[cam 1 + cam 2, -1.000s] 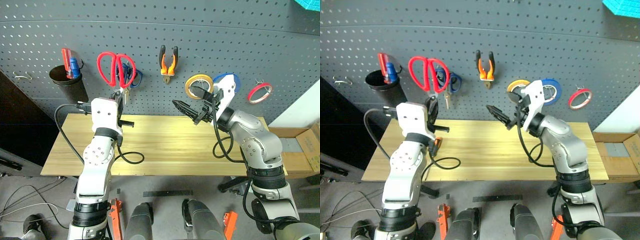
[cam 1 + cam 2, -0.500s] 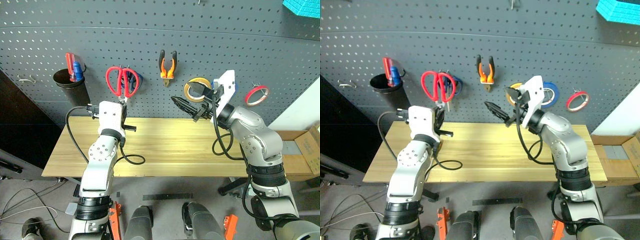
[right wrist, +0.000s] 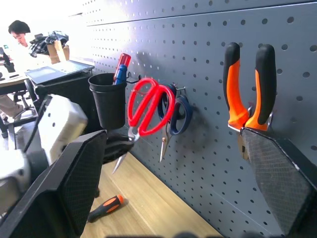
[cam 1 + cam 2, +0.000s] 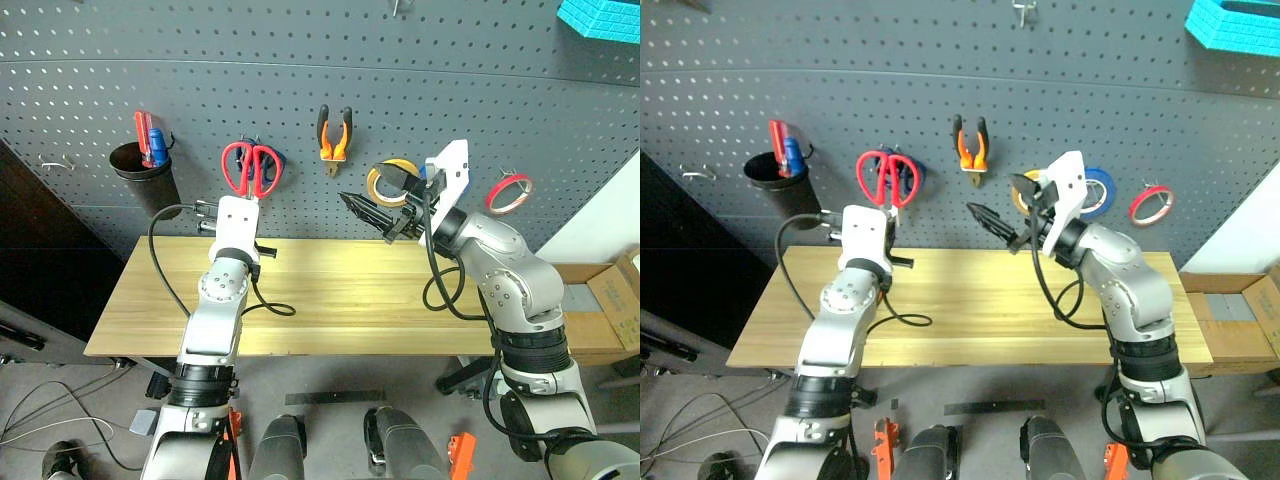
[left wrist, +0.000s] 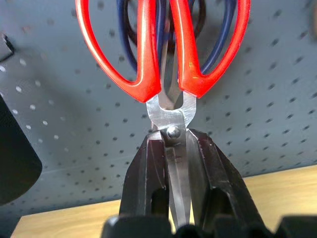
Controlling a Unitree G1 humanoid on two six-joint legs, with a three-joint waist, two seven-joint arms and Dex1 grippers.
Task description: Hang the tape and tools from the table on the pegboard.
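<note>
My left gripper (image 5: 171, 140) is shut on the steel blades of the red-handled scissors (image 4: 250, 168). It holds them upright, handles up, against the dark pegboard (image 4: 450, 90), right in front of the blue-handled scissors (image 5: 224, 47). I cannot tell whether a hook carries them. My right gripper (image 4: 365, 211) hovers open and empty above the wooden table (image 4: 350, 300), pointing at the board. The orange-and-black pliers (image 4: 335, 132) and the red tape ring (image 4: 509, 190) hang on the board. A small orange-and-black tool (image 3: 105, 207) lies on the table near my left arm.
A black cup (image 4: 135, 167) holding red and blue screwdrivers hangs at the board's left. A yellow roll (image 4: 392, 178) and a blue roll (image 4: 1102, 190) hang behind my right wrist. A cardboard box (image 4: 610, 300) stands past the table's right end.
My left gripper has carried the red scissors forward and a little down, up to the pegboard. The camera has shifted. My right arm has stayed still.
</note>
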